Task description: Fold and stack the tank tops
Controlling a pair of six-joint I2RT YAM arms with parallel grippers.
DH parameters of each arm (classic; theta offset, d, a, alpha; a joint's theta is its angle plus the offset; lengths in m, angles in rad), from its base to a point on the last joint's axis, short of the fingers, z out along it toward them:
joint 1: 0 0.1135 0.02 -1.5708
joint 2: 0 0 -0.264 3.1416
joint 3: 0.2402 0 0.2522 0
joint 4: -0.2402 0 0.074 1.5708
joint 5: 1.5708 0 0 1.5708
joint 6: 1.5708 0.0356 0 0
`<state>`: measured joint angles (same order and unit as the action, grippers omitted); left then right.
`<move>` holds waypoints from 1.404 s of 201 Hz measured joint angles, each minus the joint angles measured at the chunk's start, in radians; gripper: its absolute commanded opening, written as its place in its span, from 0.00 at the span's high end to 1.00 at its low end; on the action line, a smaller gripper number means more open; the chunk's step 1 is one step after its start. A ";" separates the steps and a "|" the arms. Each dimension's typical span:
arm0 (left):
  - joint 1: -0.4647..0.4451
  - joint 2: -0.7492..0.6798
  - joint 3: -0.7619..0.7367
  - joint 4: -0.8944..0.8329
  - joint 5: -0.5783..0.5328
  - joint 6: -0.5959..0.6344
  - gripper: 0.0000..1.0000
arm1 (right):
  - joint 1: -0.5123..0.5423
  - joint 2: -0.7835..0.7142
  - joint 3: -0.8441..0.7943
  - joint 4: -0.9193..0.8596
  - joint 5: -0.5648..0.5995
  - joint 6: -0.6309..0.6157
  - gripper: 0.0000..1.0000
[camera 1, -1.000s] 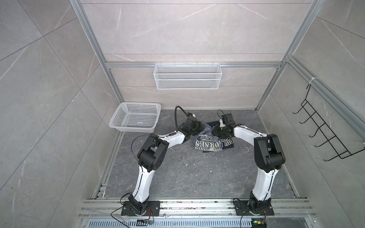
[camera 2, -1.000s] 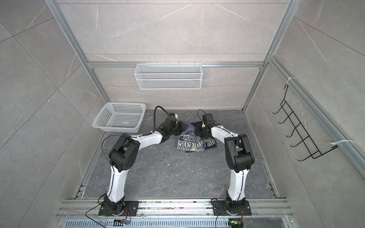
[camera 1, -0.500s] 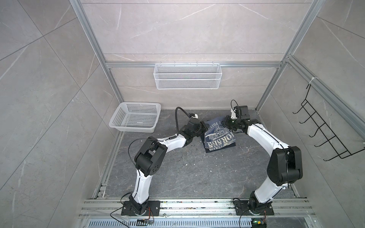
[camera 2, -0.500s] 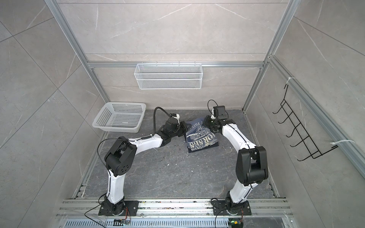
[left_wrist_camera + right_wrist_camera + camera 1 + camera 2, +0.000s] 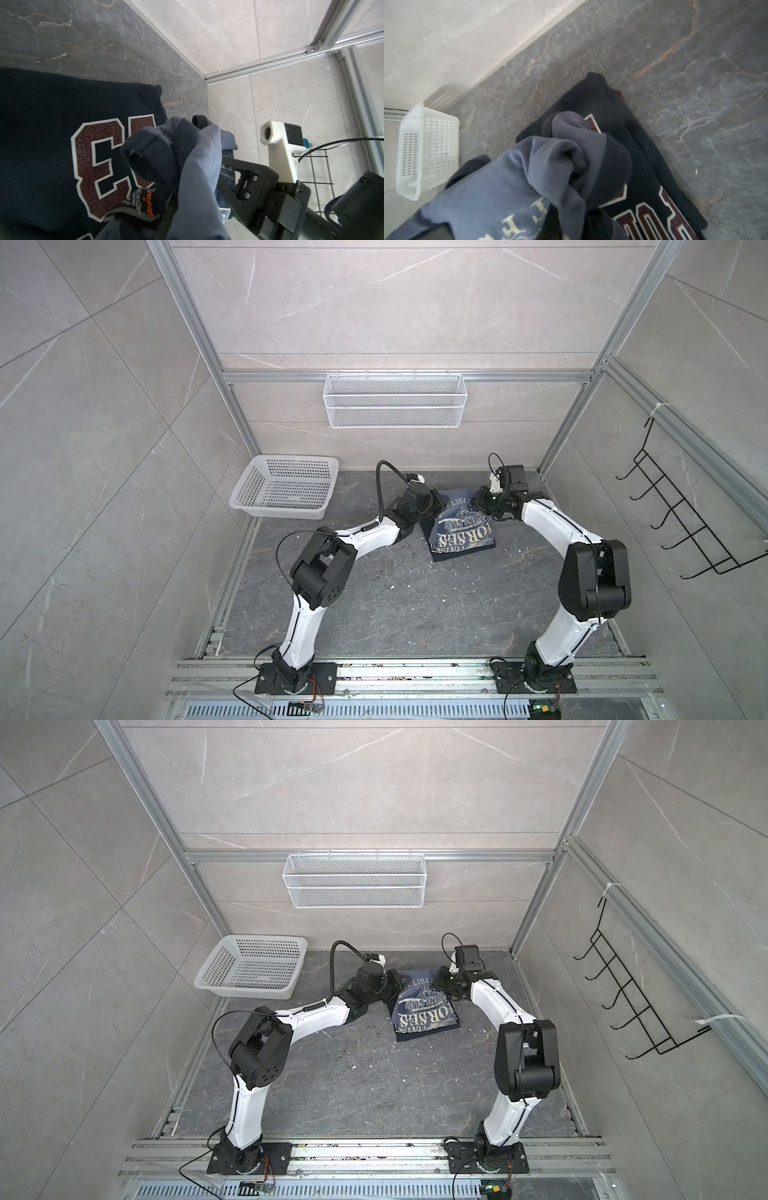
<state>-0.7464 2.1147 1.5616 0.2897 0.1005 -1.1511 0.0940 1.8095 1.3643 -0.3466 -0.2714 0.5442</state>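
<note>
Both top views looked steeply down from high above the front of the cell, facing the back wall (image 5: 395,302). They stood far enough off to hold the whole bench (image 5: 395,605). The left arm's base (image 5: 295,676) and the right arm's base (image 5: 536,676) lay along the lower edge, the white basket (image 5: 286,491) left of centre, and the wire shelf (image 5: 395,406) above centre. These views shared nearly the whole scene, with a slight sideways shift between them.

The left wrist camera sat very close over the bunched blue-grey top (image 5: 197,166). It looked across the navy top (image 5: 41,135) toward a rear corner and caught the right arm's wrist camera (image 5: 278,149). The right wrist camera, equally close, faced the basket. Both wrist views shared the two tops.
</note>
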 measured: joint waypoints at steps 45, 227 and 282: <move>0.019 0.103 0.080 -0.044 -0.006 -0.001 1.00 | -0.002 0.095 0.044 0.006 0.005 -0.023 0.88; 0.149 0.263 0.297 -0.316 -0.124 0.087 0.31 | -0.004 0.227 0.238 -0.051 0.084 -0.127 0.26; 0.184 0.233 0.464 -0.513 -0.136 0.266 0.24 | -0.003 -0.051 -0.010 -0.052 0.115 -0.131 0.26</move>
<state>-0.5625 2.3478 2.0254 -0.2230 -0.0357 -0.8852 0.0906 1.7588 1.3540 -0.3988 -0.1562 0.4133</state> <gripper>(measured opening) 0.760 0.743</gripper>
